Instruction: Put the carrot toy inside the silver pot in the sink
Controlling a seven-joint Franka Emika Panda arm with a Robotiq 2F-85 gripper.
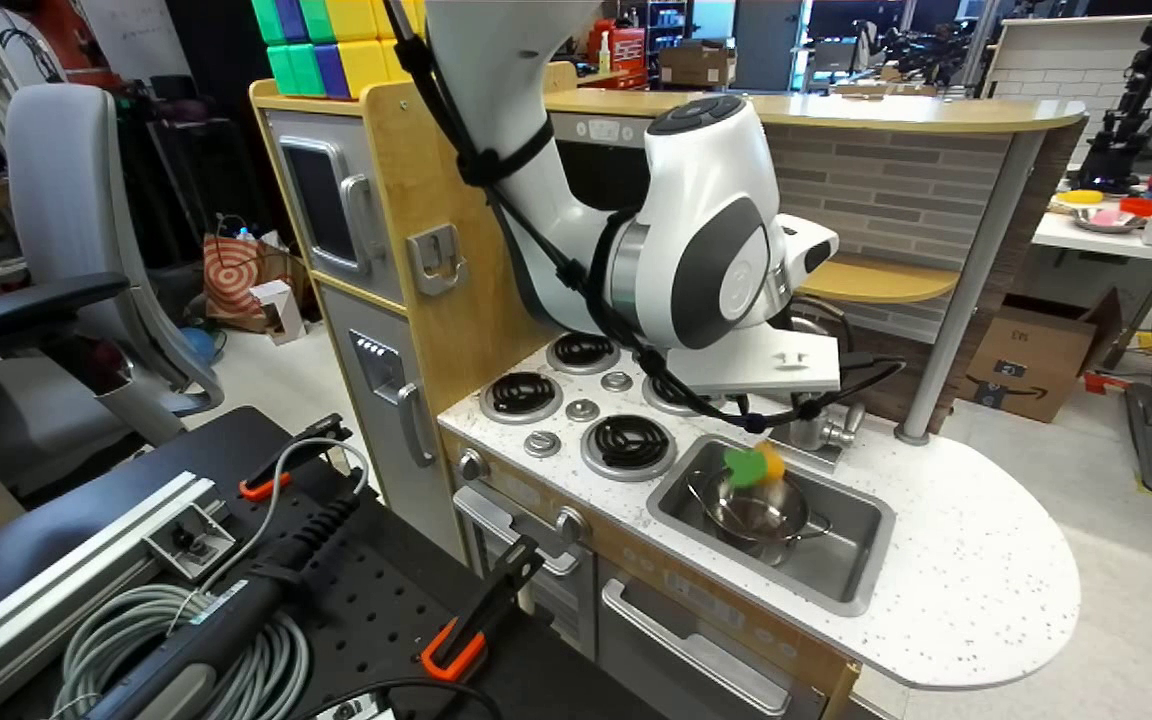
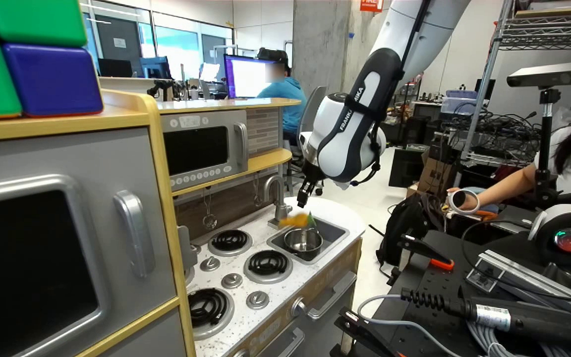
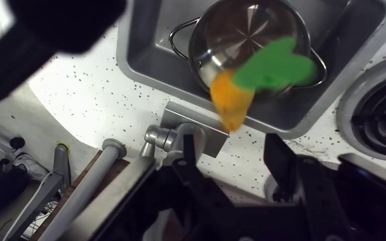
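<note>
Wrist view: jaws are standing well apart, gripping nothing. The carrot toy (image 3: 251,78) is hanging blurred in mid-air, partly over the silver pot (image 3: 243,36), its tip pointing toward the faucet (image 3: 199,131). In an exterior view, a gap is showing between jaws and orange body (image 2: 293,221). Pot is sitting in the sink (image 1: 841,540). Progress: carry and release are looking done, toy seemingly dropping; landing is pending, so it isn't resting inside yet. Orange end is possibly overhanging the pot's rim, so it could be clipping that on the way down.
</note>
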